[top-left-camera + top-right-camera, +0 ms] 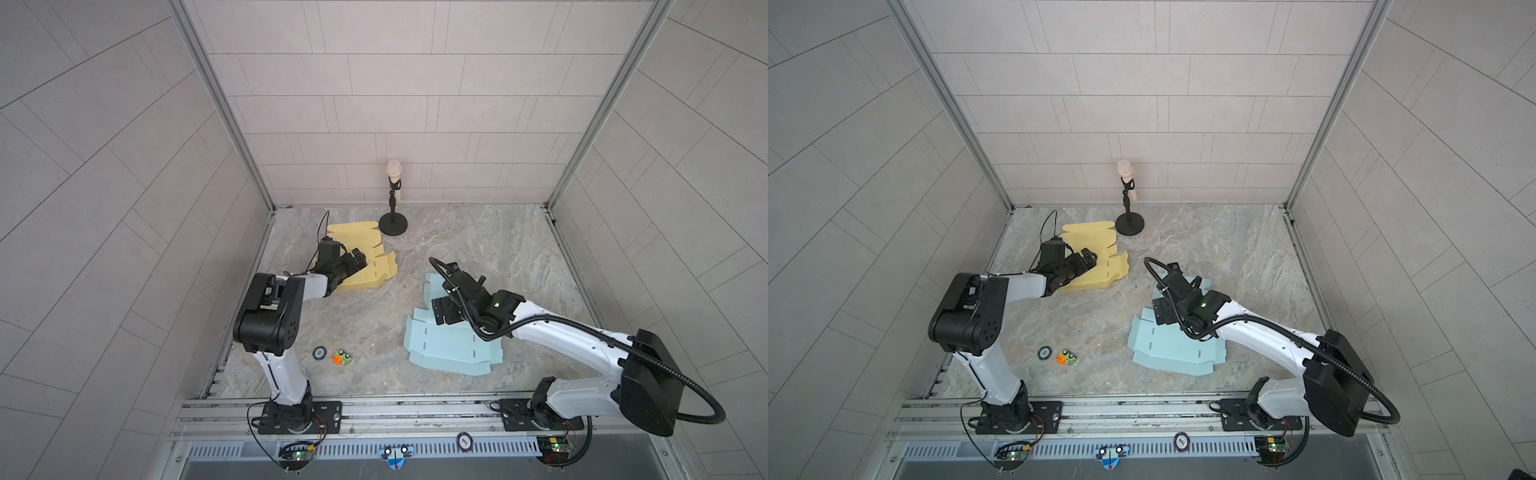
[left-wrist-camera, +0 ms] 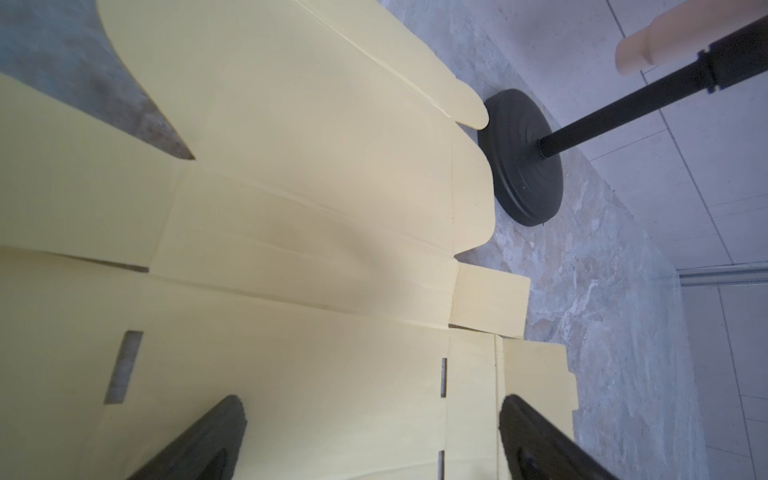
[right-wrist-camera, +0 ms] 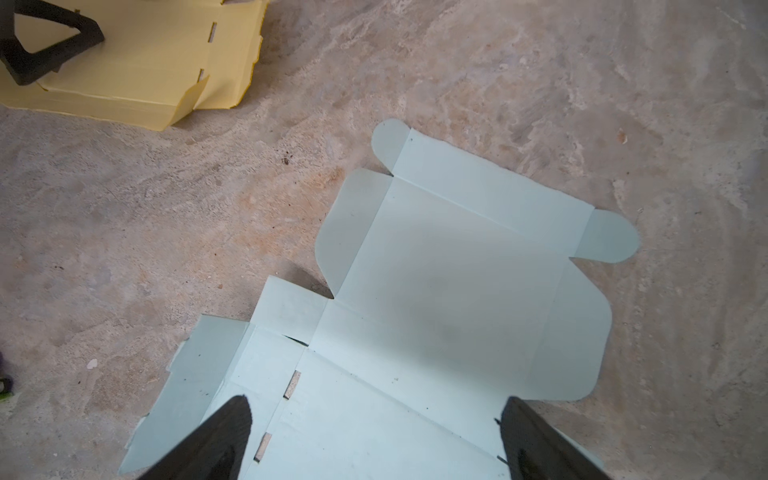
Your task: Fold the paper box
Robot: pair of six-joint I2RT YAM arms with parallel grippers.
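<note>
Top views: open tabletop between yellow blank, blue blank.

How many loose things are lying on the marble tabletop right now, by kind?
Unfolded paper box blanks: 2, the yellow blank and the light blue blank
Microphone on stand: 1
Small round disc: 1
Small orange-and-green object: 1
Total: 5

L claw & R claw both wide open, arms stretched fwd, wrists tilted down.
</note>
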